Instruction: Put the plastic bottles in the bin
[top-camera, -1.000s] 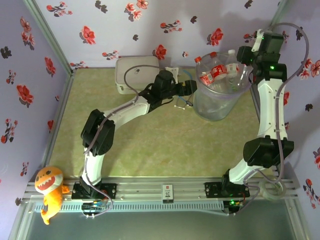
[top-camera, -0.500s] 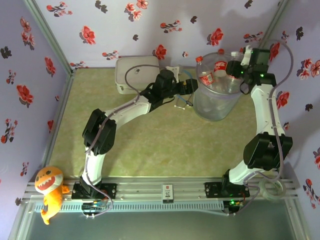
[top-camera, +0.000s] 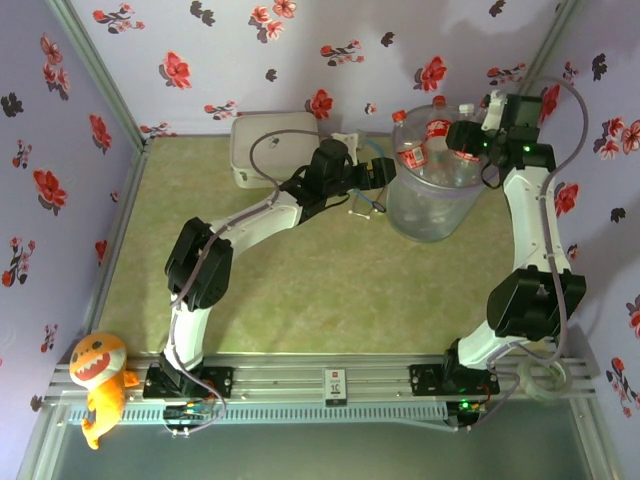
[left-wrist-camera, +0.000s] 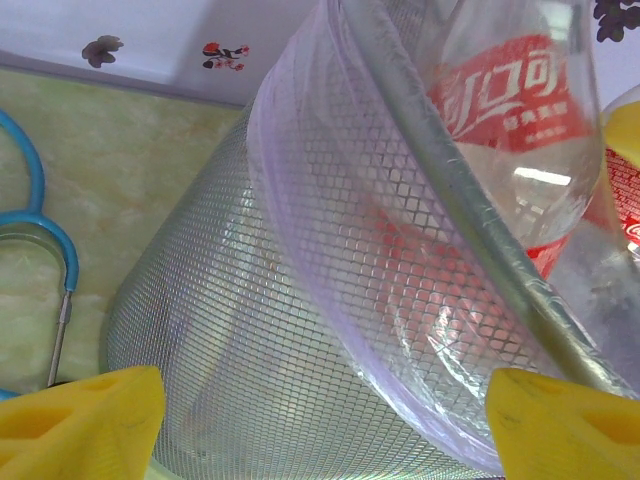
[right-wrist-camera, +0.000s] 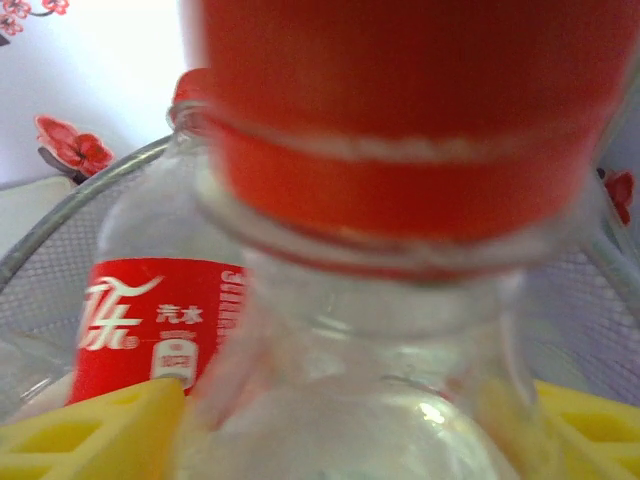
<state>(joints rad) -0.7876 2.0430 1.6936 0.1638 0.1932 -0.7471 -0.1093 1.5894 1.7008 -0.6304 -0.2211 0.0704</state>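
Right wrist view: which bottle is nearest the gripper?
The red-capped bottle up close, its neck between the right gripper's jaws. The other bottle, red-labelled, lies behind it in the bin.

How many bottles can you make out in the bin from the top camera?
4 bottles: one at the bin's left rim, one at the back, a white-capped one back right, one at the right gripper. More may be hidden underneath.

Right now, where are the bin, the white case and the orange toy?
bin (top-camera: 425, 215): top view, side wall.
white case (top-camera: 282, 156): top view, lid.
orange toy (top-camera: 96, 366): top view, face.
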